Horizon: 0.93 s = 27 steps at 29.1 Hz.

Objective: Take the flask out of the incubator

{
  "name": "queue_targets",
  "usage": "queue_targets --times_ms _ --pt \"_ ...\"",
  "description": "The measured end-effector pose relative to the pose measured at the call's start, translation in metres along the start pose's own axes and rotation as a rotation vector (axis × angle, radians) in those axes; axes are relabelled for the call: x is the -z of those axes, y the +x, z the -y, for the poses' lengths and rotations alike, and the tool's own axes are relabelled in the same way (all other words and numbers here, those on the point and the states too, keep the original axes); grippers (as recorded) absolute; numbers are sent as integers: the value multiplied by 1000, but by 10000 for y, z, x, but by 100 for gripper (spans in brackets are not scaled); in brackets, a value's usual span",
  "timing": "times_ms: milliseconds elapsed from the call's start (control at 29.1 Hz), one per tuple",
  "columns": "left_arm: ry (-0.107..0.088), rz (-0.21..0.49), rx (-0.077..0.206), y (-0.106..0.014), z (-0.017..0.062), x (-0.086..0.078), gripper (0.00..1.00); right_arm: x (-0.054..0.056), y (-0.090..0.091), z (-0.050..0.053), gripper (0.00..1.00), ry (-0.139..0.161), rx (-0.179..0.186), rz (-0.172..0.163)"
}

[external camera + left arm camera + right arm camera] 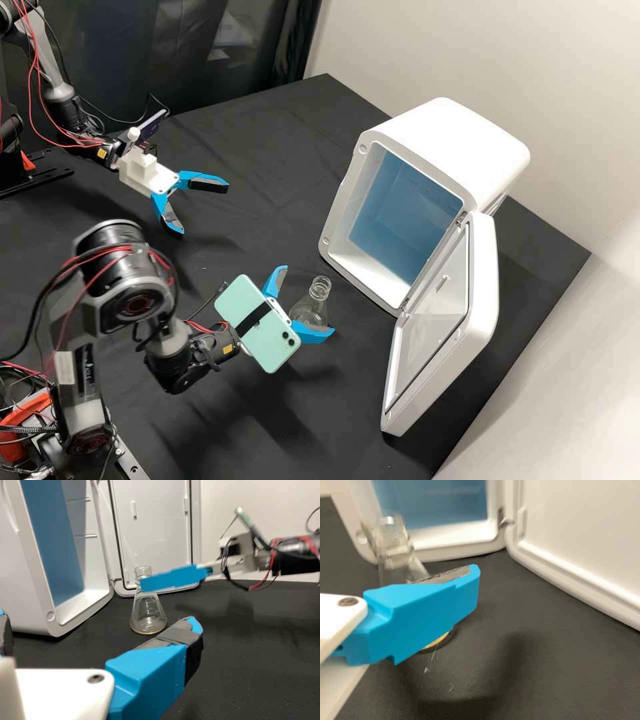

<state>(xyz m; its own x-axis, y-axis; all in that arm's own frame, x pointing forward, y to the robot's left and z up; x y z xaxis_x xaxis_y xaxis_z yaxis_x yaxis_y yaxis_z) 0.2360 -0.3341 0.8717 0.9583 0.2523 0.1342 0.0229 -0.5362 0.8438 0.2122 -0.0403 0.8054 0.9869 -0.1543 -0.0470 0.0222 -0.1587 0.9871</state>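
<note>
Closest in, the right arm's big joint (123, 283) loomed large, and past it the right gripper (307, 300) had its blue fingers (275, 281) spread apart around the flask (319, 292), clamped on nothing. Flask was out, folks: upright on the black bench (280, 133), just in front of the incubator (460, 143) mouth and beside its open door (467, 313). Left gripper (203, 208) hung well away from the incubator, fingers apart too, holding nothing. Danger from here, as I judged it: those straddling fingers sat close to the glass, so a sideways swing on the way out could clip the light flask and tip it, or send it rolling toward the door. Writing? None legible on flask, incubator or the mint-green phone (260, 333) strapped at the wrist.
</note>
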Motion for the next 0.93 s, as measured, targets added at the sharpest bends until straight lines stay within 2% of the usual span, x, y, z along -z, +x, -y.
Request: queue_targets --times_ms 69,137,206,344,447,516,584,722,825,928 --pt "0 4 1 2 2 -11 100 44 -116 -57 100 10 -37 -15" --pt "0 11 3 0 9 -29 100 75 -193 -94 100 24 -59 -31" --pt "5 19 13 -12 33 -58 100 90 -267 -119 100 63 -65 -48" --pt "3 25 27 -12 79 -106 100 120 -364 -153 100 111 -58 -85" --pt "32 17 33 -21 102 -122 100 148 -406 -185 100 132 -62 -110" --pt "38 6 32 -30 112 -130 100 166 -424 -205 100 145 -66 -124" --pt "51 -2 33 -34 124 -154 100 170 -432 -217 100 149 -71 -128" --pt "61 -41 32 -46 150 -194 100 172 -432 -212 100 158 -64 -131" --pt "49 -55 40 -75 172 -202 100 172 -432 -212 100 159 -64 -131" --pt "0 -58 47 -94 189 -201 100 172 -432 -212 100 159 -64 -131"
